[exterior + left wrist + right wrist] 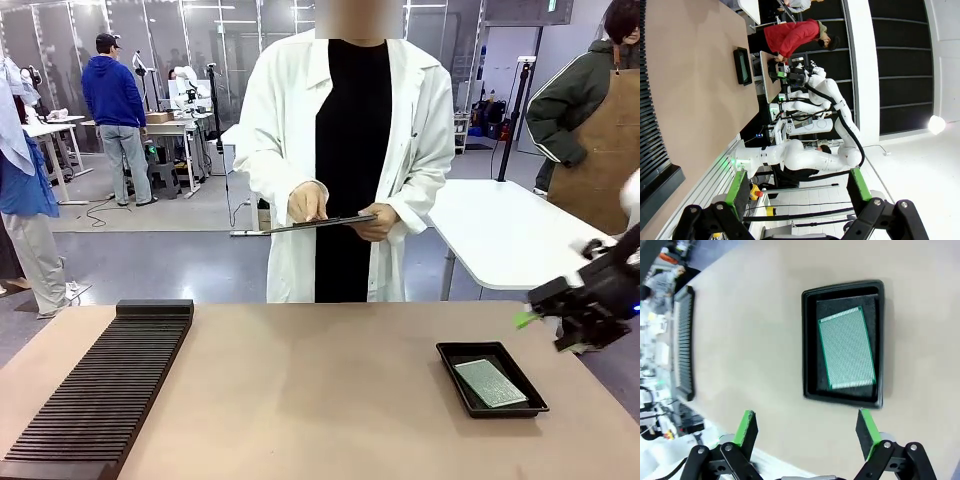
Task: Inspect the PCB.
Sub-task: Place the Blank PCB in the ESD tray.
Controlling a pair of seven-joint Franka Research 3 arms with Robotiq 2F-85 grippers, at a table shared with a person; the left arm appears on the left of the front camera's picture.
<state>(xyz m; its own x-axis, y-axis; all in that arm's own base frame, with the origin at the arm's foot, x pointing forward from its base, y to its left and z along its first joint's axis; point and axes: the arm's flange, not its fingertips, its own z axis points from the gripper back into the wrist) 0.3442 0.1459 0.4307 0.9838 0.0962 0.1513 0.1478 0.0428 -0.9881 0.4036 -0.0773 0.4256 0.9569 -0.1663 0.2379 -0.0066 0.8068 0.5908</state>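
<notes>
The right hand [540, 310] hangs in the air just off the bench's right edge, its black body tilted and its green-padded fingers spread wide, grasping nothing; in its own wrist view the right hand [807, 429] looks down with both fingers standing well apart above bare bench. Ahead of those fingers, past a strip of bench, lies the black tray [810, 345], a shallow rectangle with rounded corners and a raised rim, and inside it rests the PCB [847, 348], a thin flat green board covered in a fine pale dotted grid, lying slightly askew against the tray's walls. From the front, the PCB [489, 382] sits in the tray [450, 372] below and to the left of the right hand, apart from it. The left hand [799, 192] is likewise released, its two green pads held wide, pointing across at the white right arm [825, 100] and away from the bench. The bench [300, 380] is a smooth, matte tan surface. Far to the left of the right hand lies a long black ribbed rack [110, 385] with many narrow slots. Beyond the bench a person in a white coat [345, 150] holds a flat clipboard [320, 224] in both hands, in a bright workshop with grey floor and other tables.
</notes>
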